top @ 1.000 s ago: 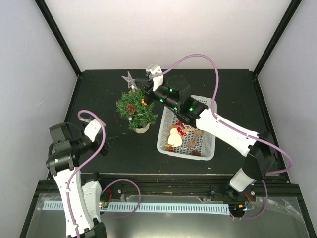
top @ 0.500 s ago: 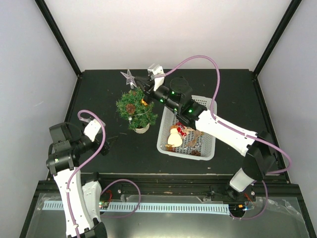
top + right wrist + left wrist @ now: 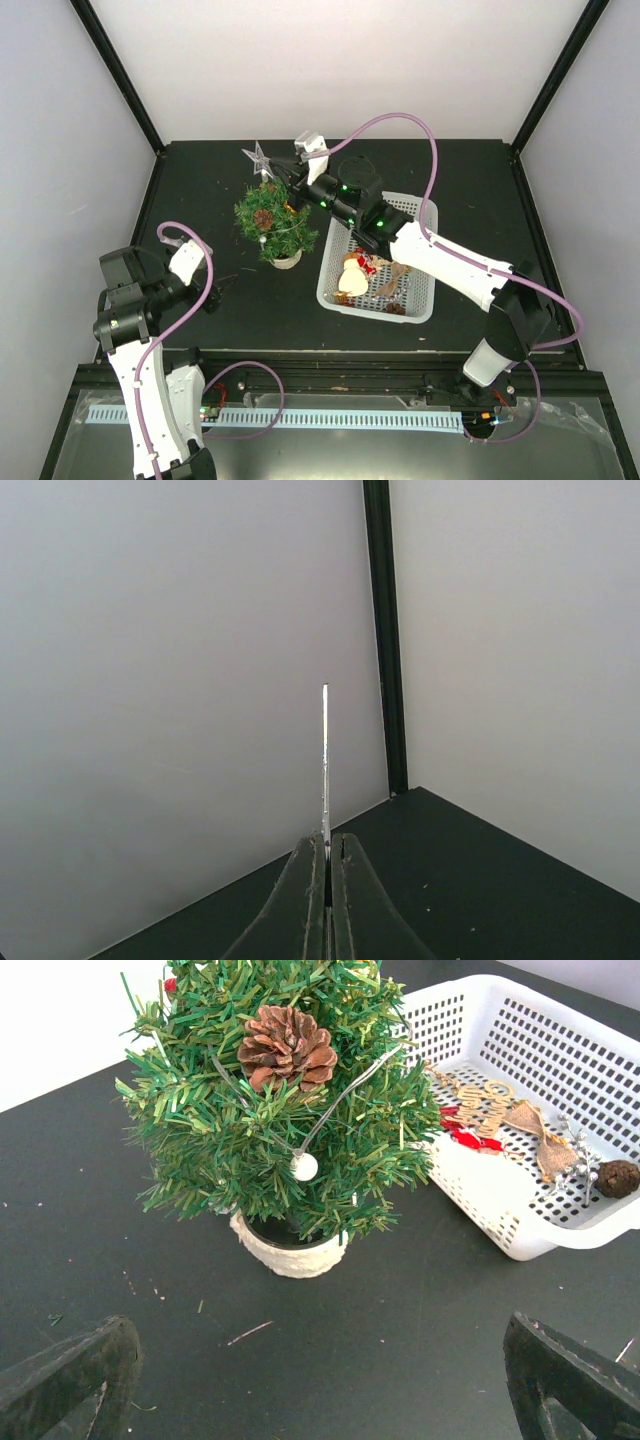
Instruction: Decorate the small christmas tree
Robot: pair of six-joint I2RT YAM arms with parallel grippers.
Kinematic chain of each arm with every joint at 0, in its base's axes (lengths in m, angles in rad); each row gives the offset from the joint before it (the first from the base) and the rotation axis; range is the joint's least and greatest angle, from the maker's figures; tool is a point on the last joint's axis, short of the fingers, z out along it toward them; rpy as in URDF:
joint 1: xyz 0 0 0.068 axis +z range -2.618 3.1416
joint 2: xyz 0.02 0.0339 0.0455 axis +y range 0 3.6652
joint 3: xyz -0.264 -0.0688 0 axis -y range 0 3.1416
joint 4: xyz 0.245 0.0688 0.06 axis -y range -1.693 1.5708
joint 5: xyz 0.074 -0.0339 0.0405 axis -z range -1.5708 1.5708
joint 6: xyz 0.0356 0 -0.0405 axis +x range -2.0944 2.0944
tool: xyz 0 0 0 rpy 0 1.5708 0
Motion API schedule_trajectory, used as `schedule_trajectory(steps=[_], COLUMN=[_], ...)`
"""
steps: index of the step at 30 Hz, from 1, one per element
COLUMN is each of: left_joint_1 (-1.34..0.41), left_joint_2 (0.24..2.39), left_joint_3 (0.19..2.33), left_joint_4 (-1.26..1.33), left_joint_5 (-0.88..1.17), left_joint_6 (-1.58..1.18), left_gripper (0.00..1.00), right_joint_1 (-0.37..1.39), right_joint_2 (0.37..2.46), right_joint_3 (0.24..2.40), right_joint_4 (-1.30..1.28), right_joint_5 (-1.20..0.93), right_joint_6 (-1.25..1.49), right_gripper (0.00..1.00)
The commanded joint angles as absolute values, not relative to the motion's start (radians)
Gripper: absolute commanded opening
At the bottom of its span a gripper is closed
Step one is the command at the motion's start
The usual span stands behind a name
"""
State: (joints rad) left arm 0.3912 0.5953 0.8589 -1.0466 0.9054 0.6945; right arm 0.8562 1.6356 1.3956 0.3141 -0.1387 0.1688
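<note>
— Black tabletop (image 3: 200, 190), enclosed by pale walls, is shown from above. What is seen nearest the arm bases?
— Left gripper (image 3: 222, 290) is seen at the near left, its fingers spread wide with nothing held between them. In the left wrist view, the small christmas tree (image 3: 270, 1110) is framed between the two fingertips.
— Where is the tree placed?
— It is stood upright in a round white pot (image 3: 290, 1250) near the table's middle, just left of the white basket (image 3: 330, 275) and apart from it. A pine cone (image 3: 288, 1045) is lodged near the crown, and a white bead (image 3: 304, 1167) is hung on a thin cord. Ornaments are heaped in the basket, among them a burlap bow (image 3: 535, 1125).
— And farther back?
— Right gripper (image 3: 285, 172) is extended across the basket to the treetop and is clamped on a silver star (image 3: 261, 158). In the right wrist view the star is seen edge-on, as a thin strip pinched between the fingers. Whether the star touches the tree cannot be told.
</note>
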Motion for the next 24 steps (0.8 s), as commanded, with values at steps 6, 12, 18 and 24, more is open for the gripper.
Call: schedule_trajectory(steps=[6,12,18,24], left_joint_1=[0.391,0.392,0.391,0.392], left_joint_2=[0.593,0.592,0.593,0.59], left_joint_3=[0.865,0.866,0.867,0.867], left_joint_4=[-1.042,-1.041,-1.04,-1.039], left_joint_5=[0.904,0.897,0.89,0.887], left_joint_6=[0.683,0.678,0.675,0.673], left_gripper=[0.99,0.99,0.99,0.99], right_joint_1=[0.86,0.86,0.86,0.86], right_joint_2=[1.666,1.681,1.681,1.668], right_joint_3=[1.413,1.401,1.384,1.346], right_joint_4=[0.354,0.36,0.368,0.397], right_joint_5=[-0.143,-0.143,-0.143,-0.144], right_joint_6=[0.191,0.196,0.202,0.2], right_gripper=[0.01,0.01,0.01,0.01])
